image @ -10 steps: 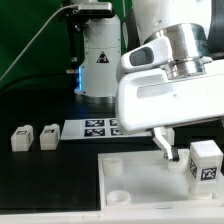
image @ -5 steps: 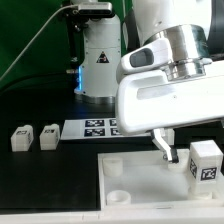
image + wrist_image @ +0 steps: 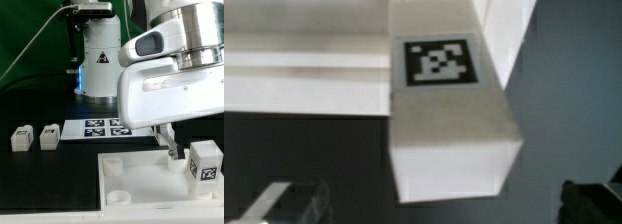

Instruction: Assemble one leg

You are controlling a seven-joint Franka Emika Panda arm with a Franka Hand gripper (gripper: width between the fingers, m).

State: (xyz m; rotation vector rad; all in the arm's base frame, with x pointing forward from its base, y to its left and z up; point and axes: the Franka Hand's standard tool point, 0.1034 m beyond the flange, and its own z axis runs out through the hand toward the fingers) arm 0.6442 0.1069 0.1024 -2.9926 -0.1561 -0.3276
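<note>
A white leg (image 3: 205, 160) with a black-and-white tag stands upright on the big white panel (image 3: 140, 185) near its corner at the exterior view's right. My gripper (image 3: 180, 150) hangs just beside and above this leg, and one dark finger (image 3: 170, 142) shows to the leg's left. In the wrist view the same leg (image 3: 446, 110) lies between my fingers without touching them. The fingers (image 3: 287, 205) are spread wide, so the gripper (image 3: 441, 206) is open and empty. Whether the leg's foot sits in a socket is hidden.
Two more legs (image 3: 21, 138) (image 3: 48, 135) stand on the black table at the exterior view's left. The marker board (image 3: 98, 127) lies behind the panel. A round socket (image 3: 113, 172) shows on the panel's left side. Part of a white robot arm rises at the back.
My hand has risen a little and shifted slightly toward the exterior view's right. The leg on the panel has stayed where it was.
</note>
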